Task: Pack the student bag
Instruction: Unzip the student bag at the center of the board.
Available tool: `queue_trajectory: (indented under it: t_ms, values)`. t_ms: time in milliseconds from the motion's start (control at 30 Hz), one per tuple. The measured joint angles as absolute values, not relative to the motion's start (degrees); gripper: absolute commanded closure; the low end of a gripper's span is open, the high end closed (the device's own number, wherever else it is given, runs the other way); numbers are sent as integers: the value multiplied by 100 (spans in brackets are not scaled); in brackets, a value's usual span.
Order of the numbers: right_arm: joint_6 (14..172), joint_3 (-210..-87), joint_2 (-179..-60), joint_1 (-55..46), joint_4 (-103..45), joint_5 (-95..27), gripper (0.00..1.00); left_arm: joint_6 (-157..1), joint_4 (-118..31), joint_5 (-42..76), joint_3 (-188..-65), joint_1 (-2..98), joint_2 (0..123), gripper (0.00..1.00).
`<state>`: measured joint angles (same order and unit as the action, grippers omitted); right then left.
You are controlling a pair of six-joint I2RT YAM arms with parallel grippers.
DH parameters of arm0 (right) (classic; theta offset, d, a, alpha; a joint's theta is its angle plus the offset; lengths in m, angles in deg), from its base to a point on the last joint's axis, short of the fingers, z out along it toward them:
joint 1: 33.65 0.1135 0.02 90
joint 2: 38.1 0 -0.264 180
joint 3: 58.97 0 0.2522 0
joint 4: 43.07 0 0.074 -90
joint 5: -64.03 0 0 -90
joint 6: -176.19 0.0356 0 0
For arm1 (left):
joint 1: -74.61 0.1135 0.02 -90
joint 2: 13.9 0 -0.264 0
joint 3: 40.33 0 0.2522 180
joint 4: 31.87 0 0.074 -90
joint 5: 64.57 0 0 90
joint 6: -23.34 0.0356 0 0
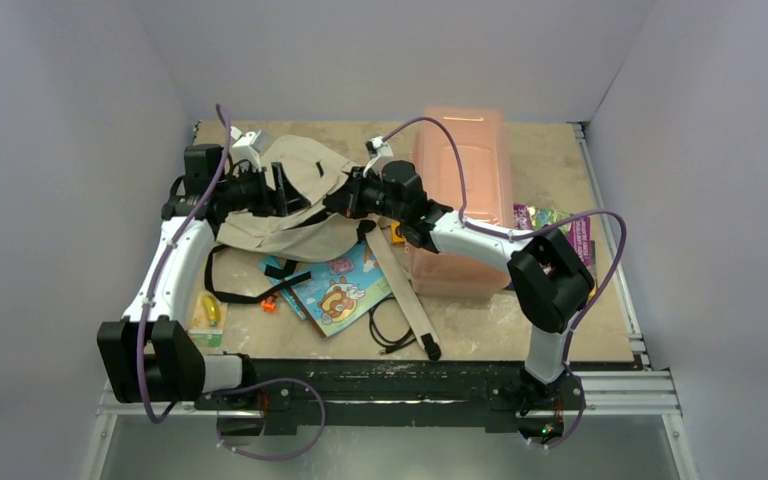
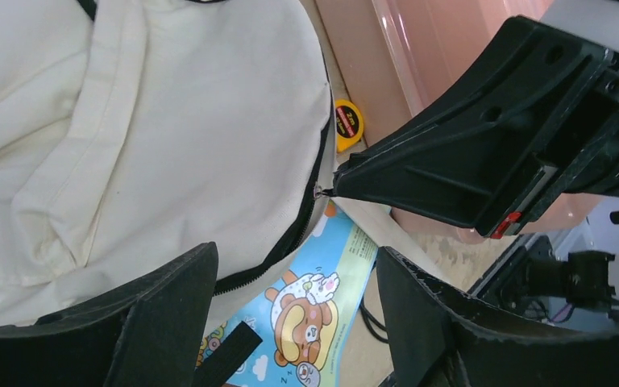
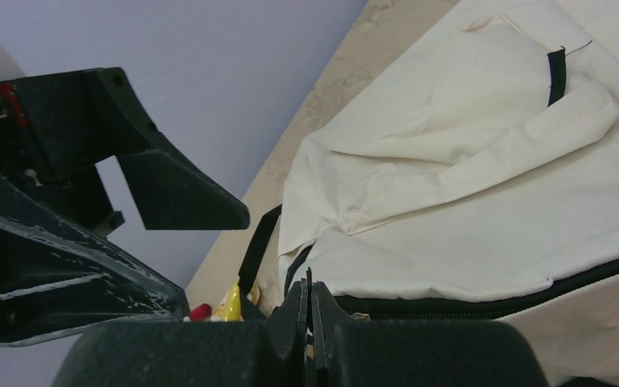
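Note:
The beige student bag [image 1: 295, 205] lies slumped at the back left of the table, its black zipper running along its near edge [image 2: 306, 201]. My right gripper [image 1: 338, 203] is shut at that edge, pinching a thin black zipper pull [image 3: 308, 282] between its fingertips. In the left wrist view the tip of the right gripper [image 2: 326, 192] touches the zipper line. My left gripper [image 1: 285, 190] is open and empty over the bag's near edge, next to the right gripper. Its fingers [image 2: 169, 306] hang over the bag's edge and a picture book [image 2: 322, 298]. The bag's inside is hidden.
A translucent pink plastic box [image 1: 460, 190] stands right of the bag. A yellow tape measure [image 2: 348, 123] lies between them. The blue picture book [image 1: 345, 290], a black cable [image 1: 390, 325], a small orange piece [image 1: 269, 303], a yellow item [image 1: 210, 310] and a colourful packet [image 1: 550, 225] lie on the table.

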<state>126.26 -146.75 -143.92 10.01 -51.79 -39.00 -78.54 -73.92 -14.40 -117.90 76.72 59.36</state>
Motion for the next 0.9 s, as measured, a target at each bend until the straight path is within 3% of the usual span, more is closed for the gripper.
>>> queue_trajectory:
  t_ms: [100,200,567,767,900]
  values:
    - [12654,-14675,-14392,1001,-5201,-3909,100,-7640,-7305,-1886,-11812,7668,6246,23]
    - [12711,-14675,-14392,1001,-5207,-3925,100,-7557,-7329,-2083,-11784,7596,6438,23]
    - [12860,-14675,-14392,1001,-5251,-3949,100,-7505,-7316,-1606,-11784,7248,6714,34]
    - [12971,-14675,-14392,1001,-5339,-3949,100,-7387,-7466,-1239,-11784,7108,6875,64]
    - [13019,-14677,-14392,1001,-5347,-3949,100,-7336,-7512,-1053,-11792,7106,6875,100]
